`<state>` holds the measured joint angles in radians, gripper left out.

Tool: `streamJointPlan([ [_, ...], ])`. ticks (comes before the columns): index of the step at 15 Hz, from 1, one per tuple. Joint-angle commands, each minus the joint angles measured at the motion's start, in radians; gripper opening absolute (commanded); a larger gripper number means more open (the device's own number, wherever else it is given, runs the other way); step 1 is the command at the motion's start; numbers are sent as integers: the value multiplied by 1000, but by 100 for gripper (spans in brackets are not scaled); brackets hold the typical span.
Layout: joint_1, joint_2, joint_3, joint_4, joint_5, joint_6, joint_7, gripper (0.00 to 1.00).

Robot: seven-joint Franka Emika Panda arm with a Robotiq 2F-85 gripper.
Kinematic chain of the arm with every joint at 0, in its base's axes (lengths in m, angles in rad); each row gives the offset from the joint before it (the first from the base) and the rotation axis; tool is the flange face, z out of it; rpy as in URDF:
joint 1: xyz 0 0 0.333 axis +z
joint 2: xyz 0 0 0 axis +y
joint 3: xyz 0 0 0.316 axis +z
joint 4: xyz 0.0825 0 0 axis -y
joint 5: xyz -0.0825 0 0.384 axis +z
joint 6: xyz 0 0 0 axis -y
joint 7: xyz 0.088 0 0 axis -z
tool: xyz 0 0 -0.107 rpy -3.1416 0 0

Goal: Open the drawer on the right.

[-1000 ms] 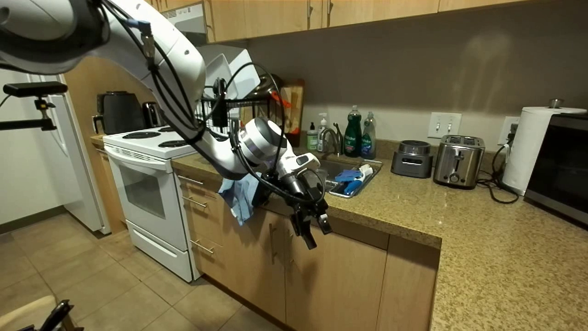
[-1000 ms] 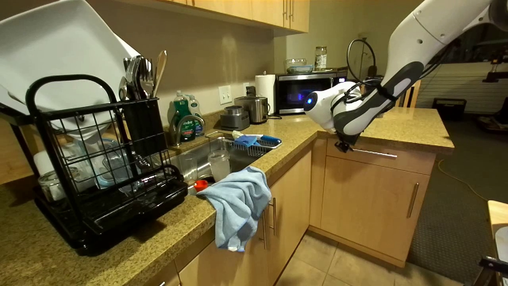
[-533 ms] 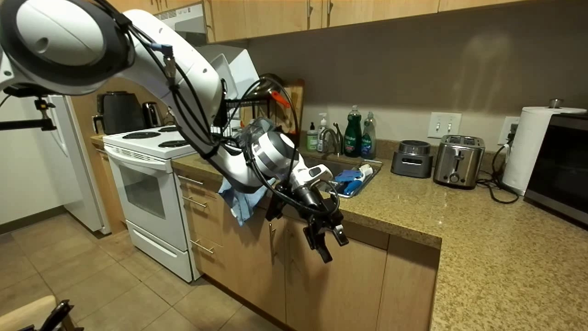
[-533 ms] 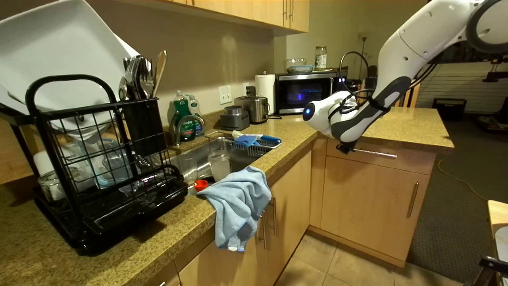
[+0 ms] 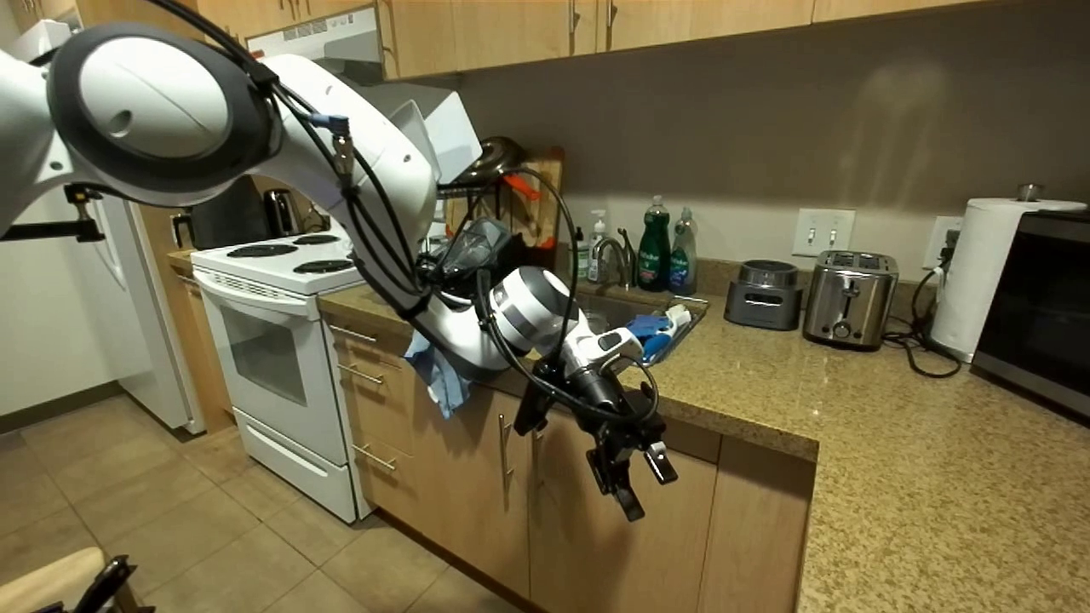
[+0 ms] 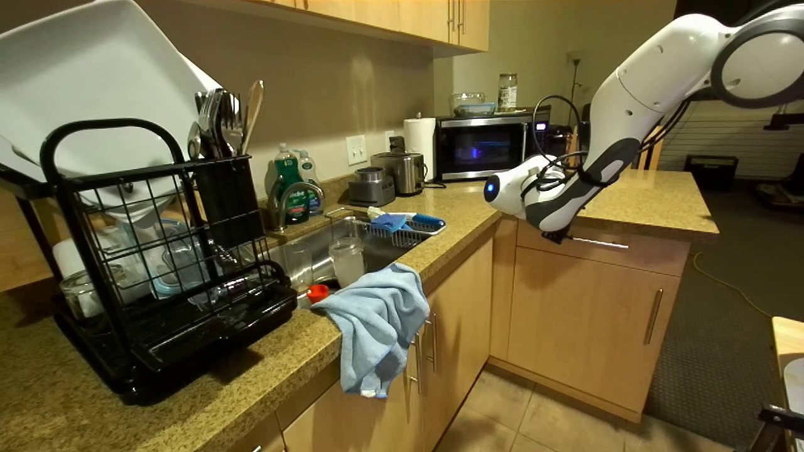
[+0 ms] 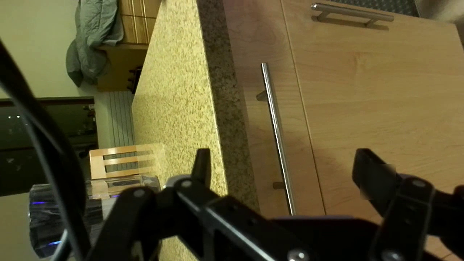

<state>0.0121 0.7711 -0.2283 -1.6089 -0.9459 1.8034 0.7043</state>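
The drawer (image 6: 656, 254) is a light-wood front under the counter at the right in an exterior view; it is shut and its inside is hidden. Its slim metal handle (image 6: 600, 243) runs level across it. The drawer front (image 7: 291, 125) and handle (image 7: 276, 130) also show in the wrist view. My gripper (image 5: 650, 495) is open and empty, in front of the sink cabinets in an exterior view. In the wrist view the gripper (image 7: 283, 154) has its fingers on either side of the handle's line; the handle appears to lie beyond the fingertips, apart from them.
The stone counter's edge (image 7: 232, 108) runs right beside the drawer front, behind one finger. A cabinet door (image 6: 584, 326) with its own handle (image 6: 653, 317) is below the drawer. A blue towel (image 6: 380, 326) hangs over the sink edge. A toaster (image 5: 850, 298) stands on the counter.
The arm has moved. The open gripper has shifted right and down in an exterior view, and slightly right in an exterior view facing the drawer. The drawer has stayed shut.
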Motion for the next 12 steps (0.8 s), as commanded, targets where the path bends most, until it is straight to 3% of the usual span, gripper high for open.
streamJointPlan([
  [1, -13, 1, 18, 6, -8, -9, -1, 100],
  [8, -12, 3, 21, 6, -8, -8, 0, 100],
  [12, 24, 59, 14, 11, -25, -58, 60, 100],
])
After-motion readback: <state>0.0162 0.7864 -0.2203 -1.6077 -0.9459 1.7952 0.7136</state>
